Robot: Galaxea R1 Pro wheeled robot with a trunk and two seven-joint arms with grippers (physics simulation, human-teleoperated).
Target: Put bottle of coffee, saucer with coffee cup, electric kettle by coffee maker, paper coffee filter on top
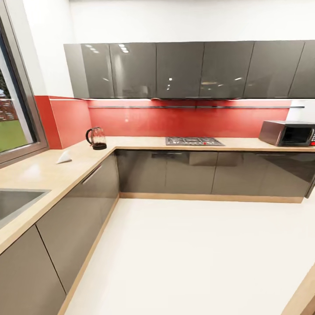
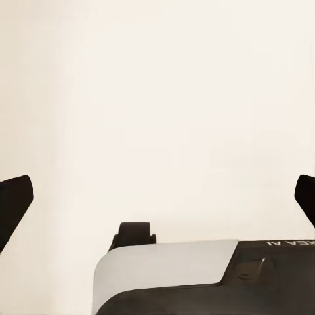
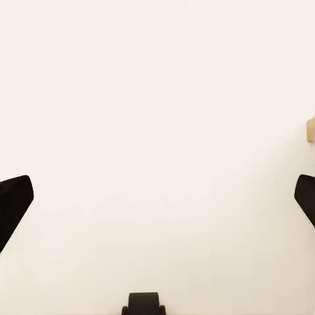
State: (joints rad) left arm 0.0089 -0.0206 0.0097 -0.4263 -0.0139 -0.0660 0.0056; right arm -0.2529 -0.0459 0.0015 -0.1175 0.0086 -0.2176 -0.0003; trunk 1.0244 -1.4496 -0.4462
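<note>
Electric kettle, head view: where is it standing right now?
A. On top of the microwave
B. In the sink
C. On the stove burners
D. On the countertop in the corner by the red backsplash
D. The electric kettle stands on the kitchen countertop in the corner where the two counter runs meet, in front of the red backsplash, well apart from the stove, the sink and the microwave.

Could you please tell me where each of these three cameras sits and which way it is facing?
Head view: on the robot's head, facing the kitchen countertop corner with the electric kettle and paper coffee filter.
Left wrist view: near the left gripper, facing pale floor; fingertips and robot body show.
Right wrist view: near the right gripper, facing the same floor.
Shared: spread fingertips, floor.
</note>
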